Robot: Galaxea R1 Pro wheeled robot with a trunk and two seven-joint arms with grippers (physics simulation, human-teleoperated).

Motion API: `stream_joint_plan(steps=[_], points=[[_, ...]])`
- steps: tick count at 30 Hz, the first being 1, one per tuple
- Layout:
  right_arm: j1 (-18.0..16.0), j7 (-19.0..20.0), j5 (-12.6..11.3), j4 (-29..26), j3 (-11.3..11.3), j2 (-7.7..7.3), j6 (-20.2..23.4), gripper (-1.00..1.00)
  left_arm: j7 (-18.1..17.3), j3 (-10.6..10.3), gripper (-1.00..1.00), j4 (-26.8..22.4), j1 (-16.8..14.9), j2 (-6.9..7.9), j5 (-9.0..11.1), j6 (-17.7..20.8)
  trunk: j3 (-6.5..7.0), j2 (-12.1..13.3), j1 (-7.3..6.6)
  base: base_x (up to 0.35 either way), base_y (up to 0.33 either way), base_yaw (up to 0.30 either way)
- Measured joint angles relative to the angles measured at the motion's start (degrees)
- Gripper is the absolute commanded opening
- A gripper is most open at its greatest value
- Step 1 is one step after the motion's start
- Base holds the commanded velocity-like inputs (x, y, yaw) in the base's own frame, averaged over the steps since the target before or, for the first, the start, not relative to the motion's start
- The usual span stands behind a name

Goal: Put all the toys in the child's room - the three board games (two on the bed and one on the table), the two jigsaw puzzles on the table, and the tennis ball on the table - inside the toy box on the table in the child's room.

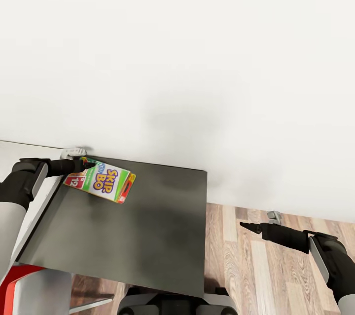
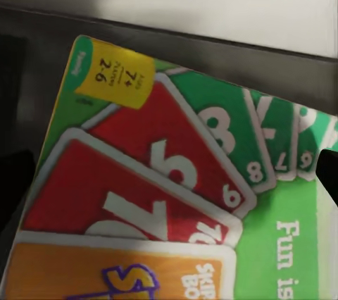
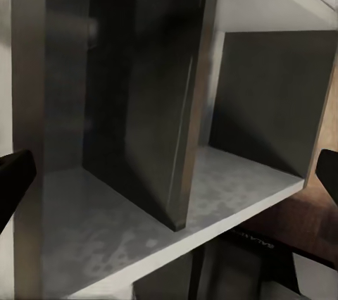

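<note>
SKIP-BO box (image 1: 102, 180): one board game is seen lying flat at the far left corner of the dark table (image 1: 148, 236), close to the wall (image 1: 197, 58); its printed cards fill the left wrist view (image 2: 162, 187).
Left gripper (image 1: 88, 162): it is held at the box's far left end, touching or just above it; the fingers are not closed on the box, since two dark fingertips are seen spread apart at both sides of the wrist view.
Right gripper (image 1: 246, 226): it is held out over the wood floor (image 1: 246, 255), well right of the table, holding nothing; the fingers are seen spread apart at both sides of the wrist view, which faces a grey shelf unit (image 3: 176, 194).
Done so far: nothing can be confirmed as stowed; no toy box is seen.
Left to do: this box is judged not yet lifted, so grasping, carrying and dropping it in the toy box remain, as do the other toys as far as can be judged.
</note>
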Motion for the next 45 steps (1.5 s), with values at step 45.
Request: stream_joint_plan(steps=[45], points=[[0.0, 0.0, 0.0, 0.0, 0.0, -0.01, 0.0, 1.0, 0.1, 0.2, 1.0, 0.0, 0.0, -0.17, -0.1, 0.8, 0.0, 0.0, 0.01, -0.056, -0.112, 0.0]])
